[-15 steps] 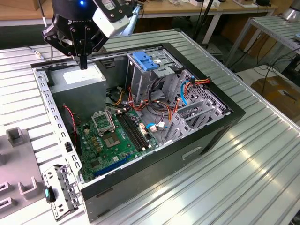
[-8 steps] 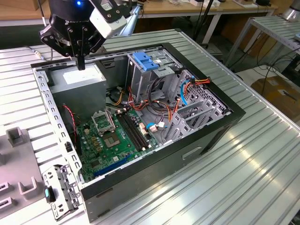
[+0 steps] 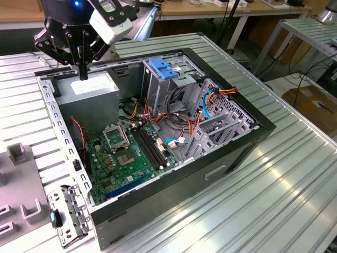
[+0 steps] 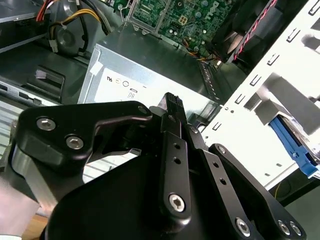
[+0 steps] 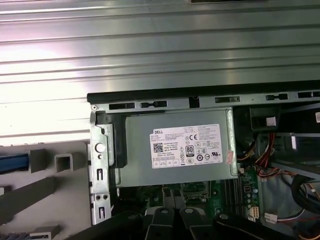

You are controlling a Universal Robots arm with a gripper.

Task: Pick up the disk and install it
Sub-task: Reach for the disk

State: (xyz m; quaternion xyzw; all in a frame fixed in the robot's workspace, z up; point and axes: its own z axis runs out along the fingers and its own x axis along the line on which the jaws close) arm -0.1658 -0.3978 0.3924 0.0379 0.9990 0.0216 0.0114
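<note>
My gripper (image 3: 82,74) hangs from the arm at the exterior view's upper left, fingers pointing down just above the grey power supply box (image 3: 87,90) in the open computer case (image 3: 221,158). The black fingers (image 4: 172,102) are pressed together with nothing between them. In the first wrist view the finger bases (image 5: 162,217) sit side by side over the motherboard edge, below the labelled power supply (image 5: 180,150). The disk is at the right of the second wrist view.
A metal drive cage (image 3: 181,84) with a blue plastic latch (image 3: 162,68) stands at the case's back. Cables and a green motherboard (image 3: 131,153) fill the middle. A grey fixture (image 5: 45,190) lies beside the case, with a blue strip (image 5: 12,162) at its edge.
</note>
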